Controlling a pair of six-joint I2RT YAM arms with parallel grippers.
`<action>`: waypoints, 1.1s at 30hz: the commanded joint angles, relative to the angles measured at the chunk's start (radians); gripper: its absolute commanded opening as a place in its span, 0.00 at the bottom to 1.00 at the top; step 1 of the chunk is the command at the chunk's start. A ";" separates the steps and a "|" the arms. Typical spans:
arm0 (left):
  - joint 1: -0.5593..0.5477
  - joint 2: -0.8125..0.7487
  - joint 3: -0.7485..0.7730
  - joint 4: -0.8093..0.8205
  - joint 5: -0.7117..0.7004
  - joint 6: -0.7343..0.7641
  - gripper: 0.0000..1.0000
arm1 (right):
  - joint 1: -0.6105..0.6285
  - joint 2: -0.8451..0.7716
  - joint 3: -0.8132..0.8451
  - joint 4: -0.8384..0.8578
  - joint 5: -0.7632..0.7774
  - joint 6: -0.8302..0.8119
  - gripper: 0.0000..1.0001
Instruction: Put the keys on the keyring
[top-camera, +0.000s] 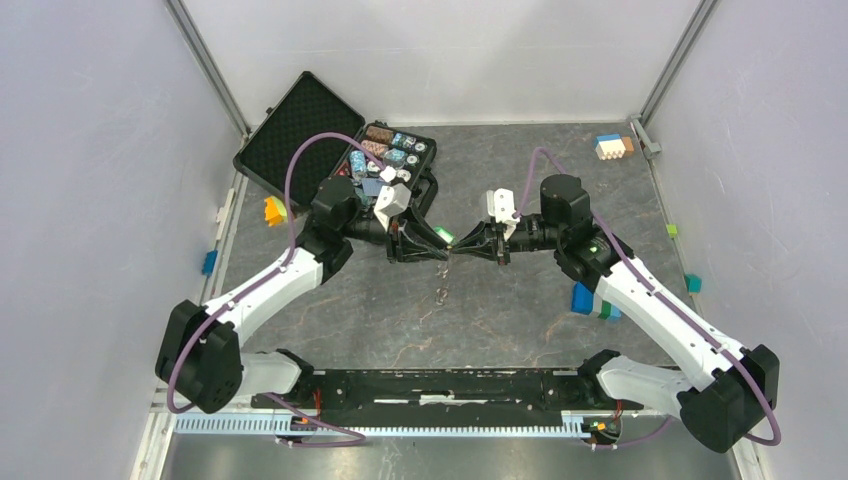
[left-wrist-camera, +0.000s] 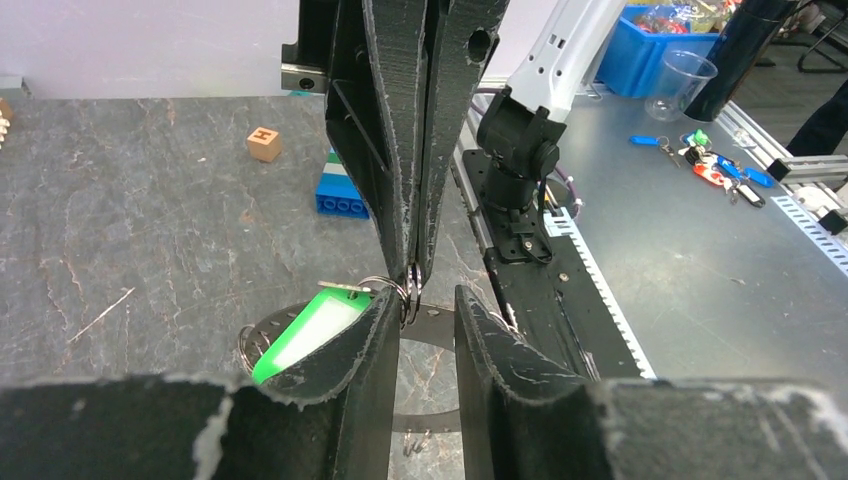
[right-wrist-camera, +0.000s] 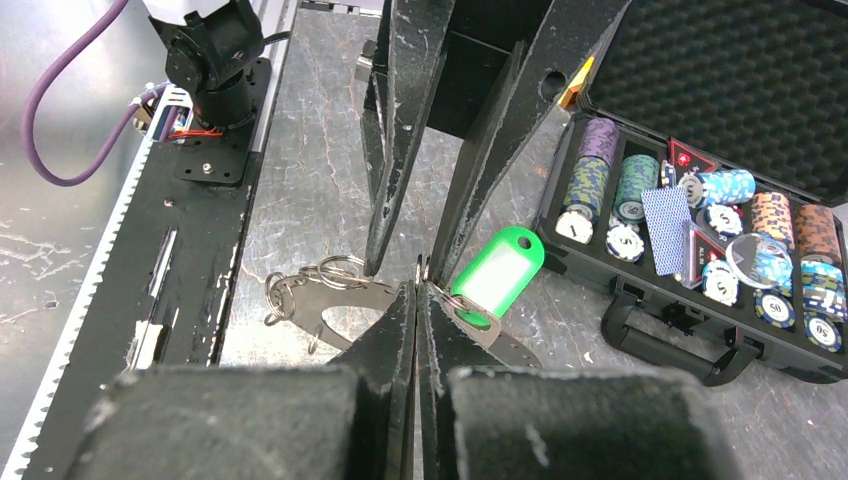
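Presently, just on the near side of the open black foam-lined chip case (top-camera: 296, 130), the two grippers meet tip to tip. Right gripper (right-wrist-camera: 417, 292): fingers fully closed, pinching the thin grey metal keyring (left-wrist-camera: 392, 286). Left gripper (left-wrist-camera: 425, 305): fingers partly parted, nothing seen gripped between them. Flat bright green plastic key tag: touching that ring, on its case side.

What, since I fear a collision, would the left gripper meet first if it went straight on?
Probably the shut right gripper, tip to tip right ahead, pinching the thin grey metal keyring; depth is unclear.
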 joint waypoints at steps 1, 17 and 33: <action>0.001 -0.034 0.038 0.008 -0.004 0.019 0.34 | 0.001 -0.007 0.000 0.057 -0.017 0.003 0.00; 0.001 -0.011 0.038 0.005 -0.007 0.030 0.04 | 0.001 0.001 0.003 0.057 -0.035 0.006 0.00; 0.068 -0.076 0.116 -0.301 -0.109 0.229 0.82 | 0.000 -0.015 0.009 0.018 -0.028 -0.029 0.00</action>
